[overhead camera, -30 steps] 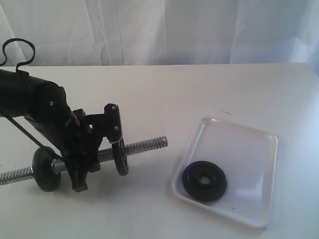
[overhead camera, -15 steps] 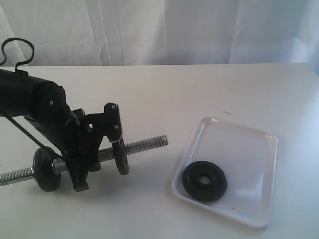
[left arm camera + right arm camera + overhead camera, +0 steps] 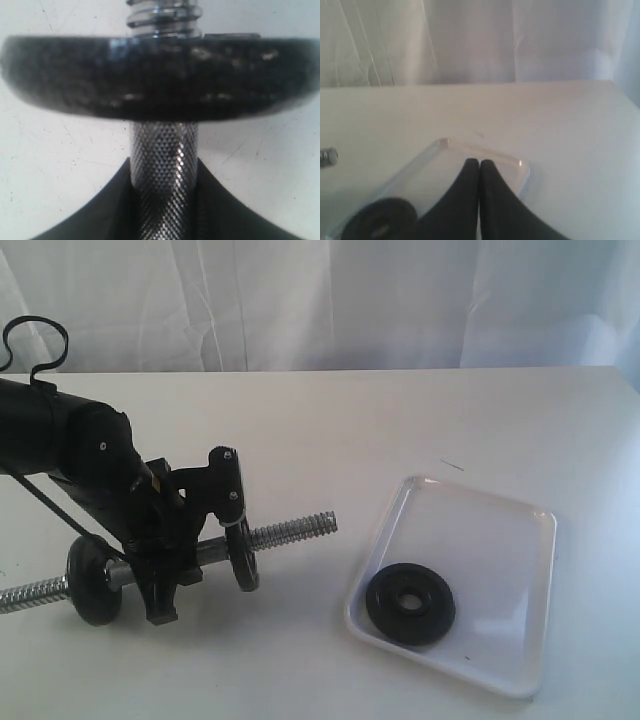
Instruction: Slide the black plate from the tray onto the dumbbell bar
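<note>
The black plate (image 3: pixel 410 605) lies flat in the near left corner of the white tray (image 3: pixel 500 540). The chrome dumbbell bar (image 3: pixel 290 531) sits on the left, carrying one black disc (image 3: pixel 241 556) near its threaded right end and another disc (image 3: pixel 94 580) further left. My left gripper (image 3: pixel 188 552) is shut on the bar between the two discs. In the left wrist view the knurled bar (image 3: pixel 164 150) runs between the fingers (image 3: pixel 100 215) up to the disc (image 3: pixel 160 75). My right gripper (image 3: pixel 479 163) is shut and empty, pointing toward the tray (image 3: pixel 485 150) with the black plate (image 3: pixel 382 217) in it.
A white tabletop (image 3: pixel 330 430) spreads under everything, with a white curtain (image 3: pixel 330 300) behind it. A black cable (image 3: pixel 35 345) loops above the left arm. The bar's threaded tip (image 3: pixel 327 156) shows at the edge of the right wrist view.
</note>
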Available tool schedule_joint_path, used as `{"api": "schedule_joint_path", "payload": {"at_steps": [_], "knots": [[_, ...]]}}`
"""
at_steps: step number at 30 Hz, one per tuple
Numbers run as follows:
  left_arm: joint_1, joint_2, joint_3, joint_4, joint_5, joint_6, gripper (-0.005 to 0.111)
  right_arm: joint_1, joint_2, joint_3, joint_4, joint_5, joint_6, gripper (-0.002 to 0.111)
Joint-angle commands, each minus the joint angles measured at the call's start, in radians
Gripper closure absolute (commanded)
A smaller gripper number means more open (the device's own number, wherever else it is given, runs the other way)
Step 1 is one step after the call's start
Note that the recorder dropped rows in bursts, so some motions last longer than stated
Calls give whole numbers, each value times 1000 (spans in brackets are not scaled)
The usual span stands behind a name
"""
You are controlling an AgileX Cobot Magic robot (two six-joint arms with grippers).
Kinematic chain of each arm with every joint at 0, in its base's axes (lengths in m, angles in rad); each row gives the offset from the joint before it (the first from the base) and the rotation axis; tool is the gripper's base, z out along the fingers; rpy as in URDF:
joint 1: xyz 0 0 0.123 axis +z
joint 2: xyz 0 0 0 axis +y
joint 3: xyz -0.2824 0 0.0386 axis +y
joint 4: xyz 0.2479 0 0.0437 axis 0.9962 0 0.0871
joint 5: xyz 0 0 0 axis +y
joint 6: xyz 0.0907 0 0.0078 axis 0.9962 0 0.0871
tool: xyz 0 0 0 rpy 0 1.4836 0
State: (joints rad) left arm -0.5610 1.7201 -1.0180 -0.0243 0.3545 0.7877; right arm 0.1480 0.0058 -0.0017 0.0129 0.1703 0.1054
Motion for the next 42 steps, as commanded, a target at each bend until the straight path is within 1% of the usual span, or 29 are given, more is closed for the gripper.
{"api": "schedule_joint_path", "payload": {"at_steps": [1, 7, 11, 15, 19, 21, 23, 24, 25, 28, 30, 33, 36, 42], "knots": [[0, -61, -24, -26, -44, -9, 107, 2, -6, 2, -6, -246, 3, 108], [0, -114, -24, -26, -39, -9, 107, 2, -6, 2, -6, -428, 5, 108], [0, -148, -24, -26, -39, -9, 107, 2, -6, 2, -6, -478, 16, 108], [0, -157, -24, -28, -39, -11, 107, 2, -6, 2, -4, -529, 67, 108], [0, -157, -24, -59, -37, -92, 107, 2, -6, 2, -4, -638, 264, 108], [0, -157, -24, -73, -37, -105, 107, 2, -6, 2, -4, -650, 331, 108], [0, -157, -24, -72, -34, -105, 107, 2, -6, 2, -6, -604, 338, 108], [0, -157, -24, -75, -24, -105, 107, 2, -6, -3, -6, -546, 338, 108], [0, -157, -24, -77, -12, -105, 107, 2, -6, -15, -6, -482, 338, 108], [0, -157, -19, -107, -7, -105, 107, 2, -6, -83, -6, -198, 338, 108], [0, -157, -17, -118, -7, -103, 107, 2, 27, -124, -6, -99, 328, 108], [0, -157, -17, -121, 2, -103, 107, 6, 130, -194, -6, -44, 258, 108], [0, -157, -17, -127, 4, -103, 107, 38, 286, -293, -6, 33, 185, 108], [0, -155, -17, -130, 4, -101, 107, 143, 665, -547, -2, 238, -6, 108]]}}
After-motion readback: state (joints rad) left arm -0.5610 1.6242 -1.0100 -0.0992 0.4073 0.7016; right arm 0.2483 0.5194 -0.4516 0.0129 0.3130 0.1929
